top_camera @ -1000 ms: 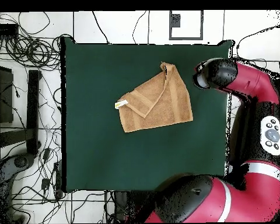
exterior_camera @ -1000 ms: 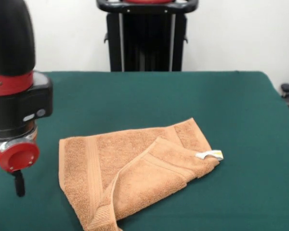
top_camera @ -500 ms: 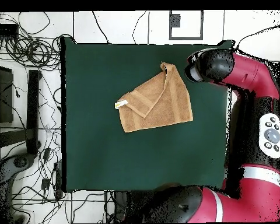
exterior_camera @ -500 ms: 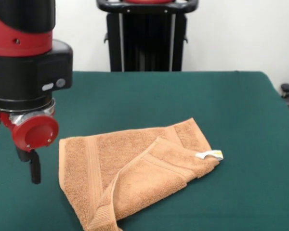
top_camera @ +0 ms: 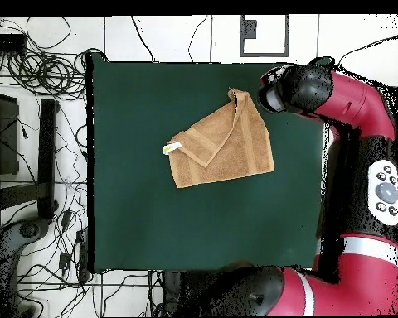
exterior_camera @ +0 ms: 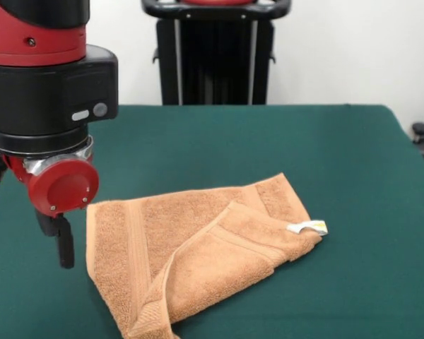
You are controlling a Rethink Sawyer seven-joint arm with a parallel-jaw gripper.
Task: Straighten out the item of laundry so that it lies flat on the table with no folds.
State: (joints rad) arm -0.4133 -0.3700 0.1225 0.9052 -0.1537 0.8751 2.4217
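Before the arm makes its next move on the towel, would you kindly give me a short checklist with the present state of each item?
1. Towel fully on the table: ok.
2. Towel flat, no folds: not ok; one corner, with the white tag, is folded over the rest.
3. Gripper clear of the towel: ok; it hangs beside the towel's edge, on the side away from the tag.
4. Gripper open for a grasp: cannot tell; the fingers do not show clearly enough.
5. Folded flap free to be pulled back: ok; nothing lies on it.
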